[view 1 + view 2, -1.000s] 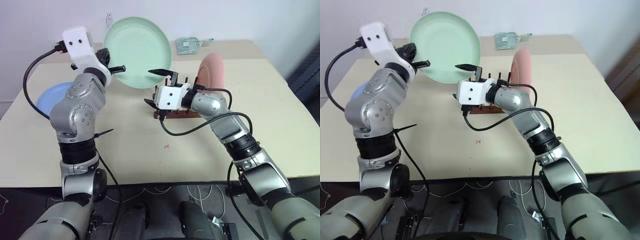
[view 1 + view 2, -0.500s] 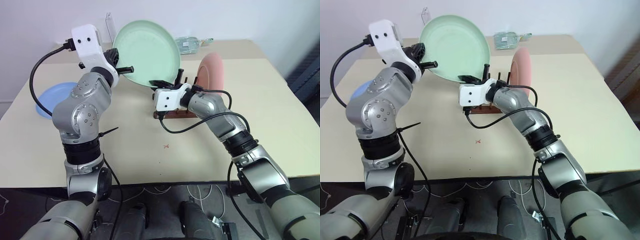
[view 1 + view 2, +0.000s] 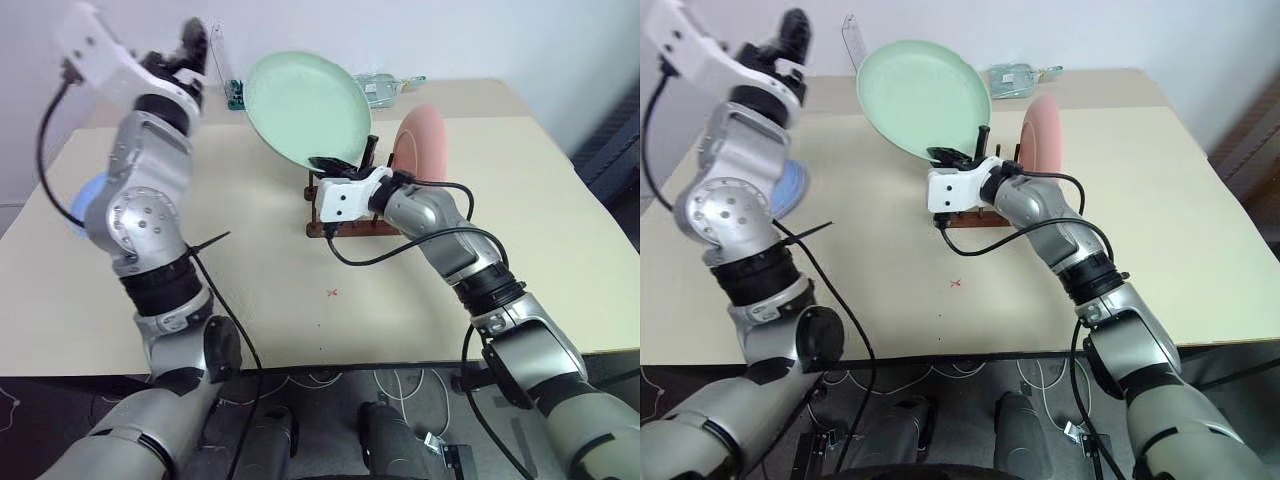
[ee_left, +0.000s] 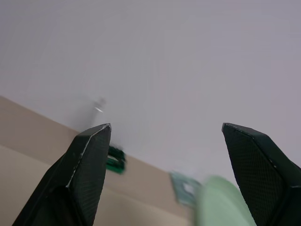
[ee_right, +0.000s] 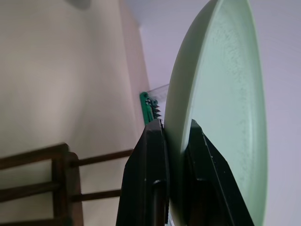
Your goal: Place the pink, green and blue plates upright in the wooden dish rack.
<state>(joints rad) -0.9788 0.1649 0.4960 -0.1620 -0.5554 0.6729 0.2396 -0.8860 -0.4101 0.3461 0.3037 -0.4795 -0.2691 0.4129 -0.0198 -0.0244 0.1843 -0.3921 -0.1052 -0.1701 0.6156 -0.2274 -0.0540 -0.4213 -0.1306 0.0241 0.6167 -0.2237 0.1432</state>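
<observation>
- right gripper is clamped on the lower rim of the green plate; the right wrist view shows both fingers pinching the rim edge-on. Plate hangs tilted in the air above the wooden dish rack, not yet in a slot.
- left gripper is up near the tabletop's far-left corner, jaws wide apart, nothing between them, so the plate has one support only.
- Risk 1: rim pinch at one low point on a big plate. It likely wants to pivot in the pads and swing toward the far edge or drop onto the pegs.
- Risk 2: pink plate already stands upright at the rack's right end. Lowering the green one skewed could knock it over or out.
- Risk 3: edge lands on top of a peg instead of between two. The plate rides up, or the light rack slides toward the tabletop's near edge.
- Risk 4: gripper body sits just beside the pegs, so it could snag one on the way down. Can't tell the clearance from here, since the gripper covers that end of the rack.
- blue plate lies flat near the left edge, mostly hidden behind the left arm. An arm swing there could shove it off the table.
</observation>
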